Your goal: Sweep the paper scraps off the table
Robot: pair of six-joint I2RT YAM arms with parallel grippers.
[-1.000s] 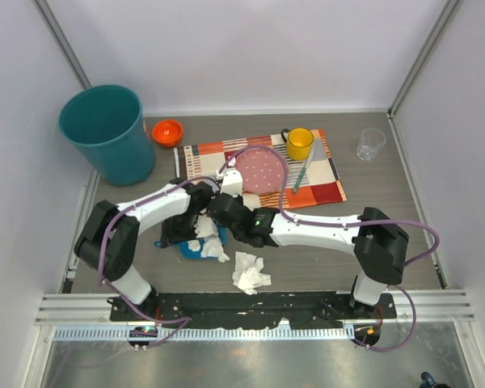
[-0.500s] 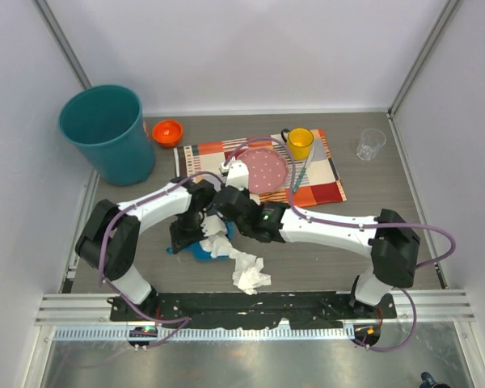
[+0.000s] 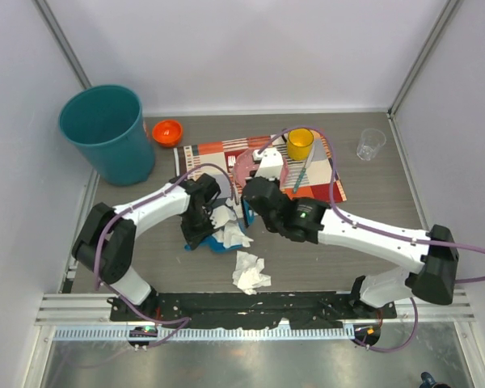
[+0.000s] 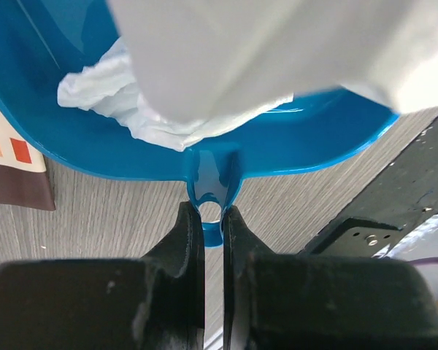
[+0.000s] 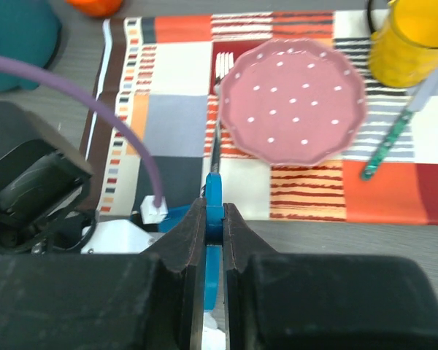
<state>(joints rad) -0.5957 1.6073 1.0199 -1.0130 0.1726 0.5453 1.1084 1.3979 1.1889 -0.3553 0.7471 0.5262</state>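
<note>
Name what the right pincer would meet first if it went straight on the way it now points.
Probably the fork lying on the placemat, just left of the pink plate, though depth is unclear.

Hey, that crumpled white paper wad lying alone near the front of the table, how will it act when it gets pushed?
The paper wad looks loosely crumpled and thin, so it is probably very light and should slide easily on the smooth table. Its ragged folds suggest that it may squash or tumble rather than roll straight.
</note>
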